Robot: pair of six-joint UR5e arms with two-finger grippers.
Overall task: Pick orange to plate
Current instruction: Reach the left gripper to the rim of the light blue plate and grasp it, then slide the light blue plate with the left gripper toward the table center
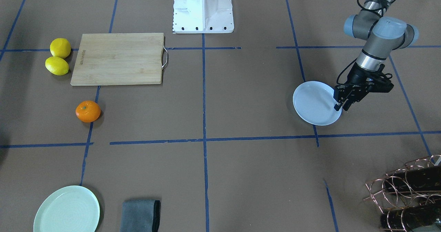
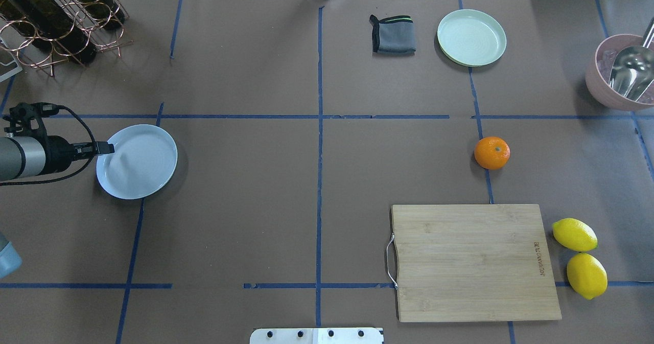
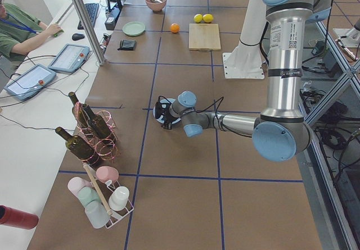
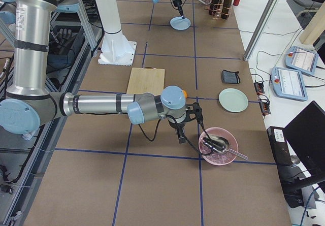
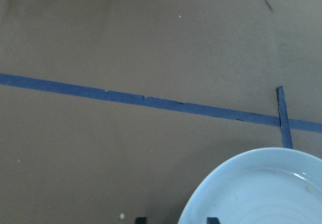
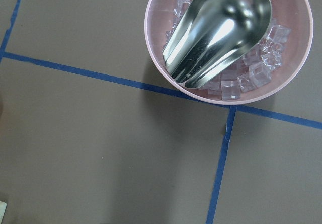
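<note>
The orange (image 1: pixel 88 111) (image 2: pixel 492 153) lies alone on the brown table, beside a blue tape line and a little beyond the cutting board. Far from it, on the robot's left side, rests the bluish-white plate (image 1: pixel 315 102) (image 2: pixel 140 165) (image 5: pixel 256 194). My left gripper (image 1: pixel 341 106) (image 2: pixel 107 148) is open at the plate's outer edge, with the rim between its two fingertips. My right gripper (image 4: pixel 181 137) shows only in the right side view, hanging high above the table near the pink bowl. It is open. Its wrist camera shows no fingers.
A wooden cutting board (image 2: pixel 472 262) lies near the robot, with two lemons (image 2: pixel 575 234) at its right. A mint-green plate (image 2: pixel 471 37) and a folded grey cloth (image 2: pixel 392 33) sit at the far side. A pink bowl (image 2: pixel 595 86) holds ice and a scoop. A wine rack (image 2: pixel 56 22) stands far left.
</note>
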